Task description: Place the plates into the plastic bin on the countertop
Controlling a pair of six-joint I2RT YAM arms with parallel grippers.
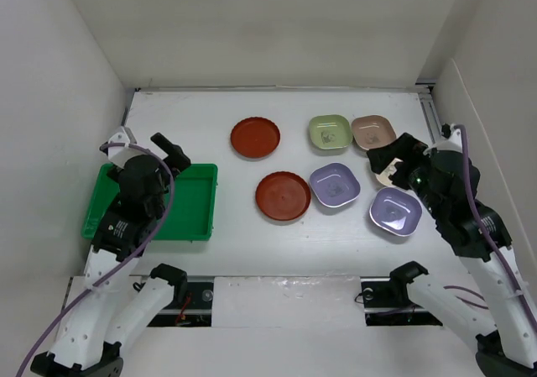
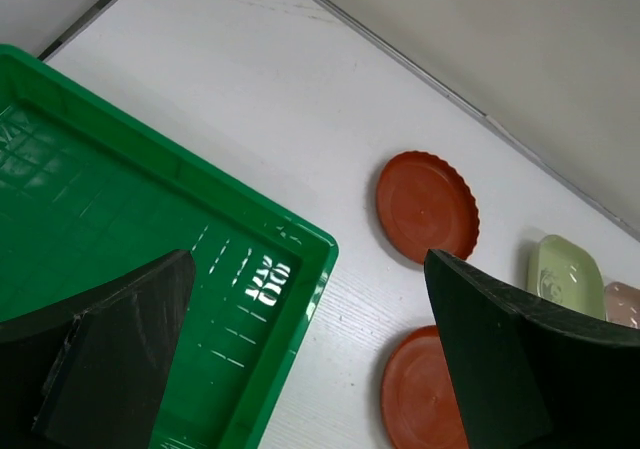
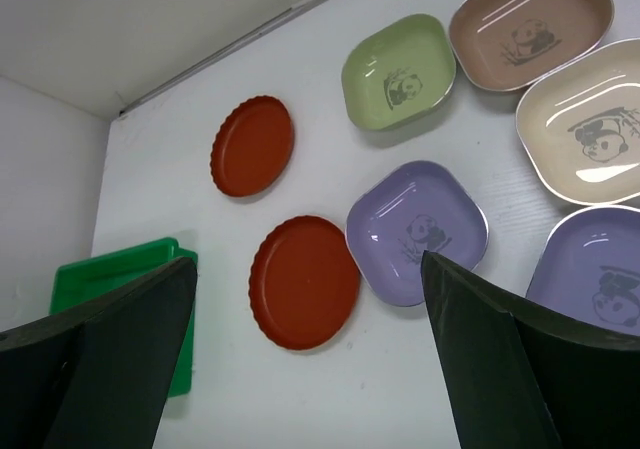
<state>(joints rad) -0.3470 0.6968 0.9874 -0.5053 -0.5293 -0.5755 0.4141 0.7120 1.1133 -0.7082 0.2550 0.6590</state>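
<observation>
Plates (image 1: 335,184) | all lie right of plastic bin (image 1: 195,202) | right gripper (image 1: 394,154) nearest, above cream plate (image 3: 585,134) | left gripper (image 1: 143,146) over bin | we see both spread, empty

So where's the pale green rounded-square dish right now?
Seen from above, the pale green dish sits toward the back right of the white countertop, between the far round reddish-brown plate and the pinkish-tan dish.

White walls (image 1: 268,24) close in on three sides, with a thin metal strip (image 1: 277,88) running along the foot of the back one. At the near edge lies a pale, glossy panel (image 1: 285,291).
</observation>
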